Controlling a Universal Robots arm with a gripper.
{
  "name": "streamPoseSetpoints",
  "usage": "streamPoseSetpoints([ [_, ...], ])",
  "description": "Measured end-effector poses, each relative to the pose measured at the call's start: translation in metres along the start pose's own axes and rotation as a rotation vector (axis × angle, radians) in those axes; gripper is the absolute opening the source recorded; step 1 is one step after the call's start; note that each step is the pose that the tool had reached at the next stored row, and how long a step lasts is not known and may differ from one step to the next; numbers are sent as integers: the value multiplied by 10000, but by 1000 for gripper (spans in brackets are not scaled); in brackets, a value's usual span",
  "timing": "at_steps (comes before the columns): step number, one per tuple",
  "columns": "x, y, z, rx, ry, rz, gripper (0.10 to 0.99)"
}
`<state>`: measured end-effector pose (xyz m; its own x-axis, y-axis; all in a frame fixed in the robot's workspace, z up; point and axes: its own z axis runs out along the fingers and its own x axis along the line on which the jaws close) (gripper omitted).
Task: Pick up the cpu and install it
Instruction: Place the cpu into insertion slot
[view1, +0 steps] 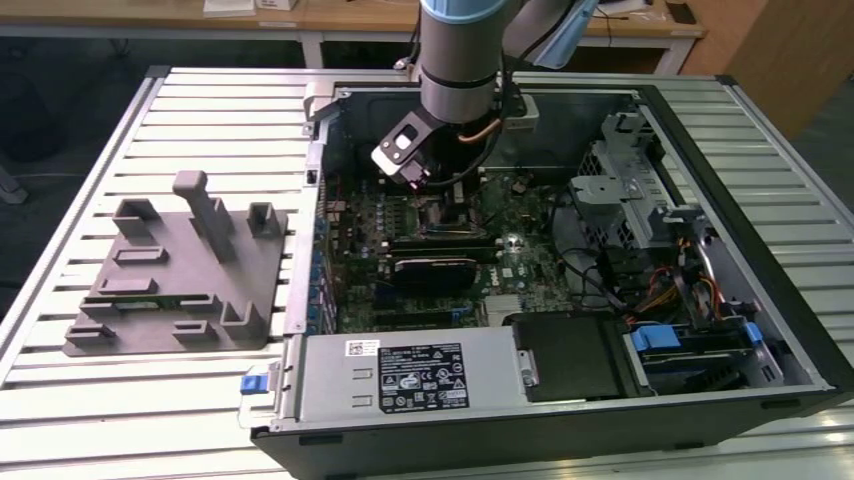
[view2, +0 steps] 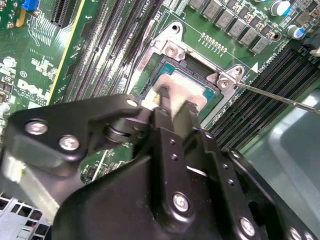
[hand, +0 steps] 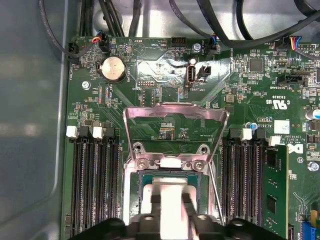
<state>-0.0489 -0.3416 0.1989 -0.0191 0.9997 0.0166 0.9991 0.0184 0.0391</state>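
You find the cpu, 1 flat square with a shiny silver-grey lid, lying in the steel-framed socket on the green motherboard. The black gripper sits on its top; you cannot tell its hold.

The cpu, a flat square chip with its silver-grey top up, lies in the open socket on the motherboard.

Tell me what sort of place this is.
Probably a robotics lab or workshop bench set up for PC assembly: an open computer case lies on a slatted metal table, a robot arm reaches into it, and wooden desks stand behind.
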Motion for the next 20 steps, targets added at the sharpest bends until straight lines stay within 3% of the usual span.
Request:
streamPoseSetpoints([
  [1, 0, 0, 0, -1, 1, 0, 239],
  [2, 0, 0, 0, -2, 2, 0, 239],
  [4, 1, 0, -1, -2, 3, 0, 122],
  [15, 0, 0, 1, 0, 1, 0, 106],
  [20, 2, 5, -113, -2, 1, 0, 106],
])
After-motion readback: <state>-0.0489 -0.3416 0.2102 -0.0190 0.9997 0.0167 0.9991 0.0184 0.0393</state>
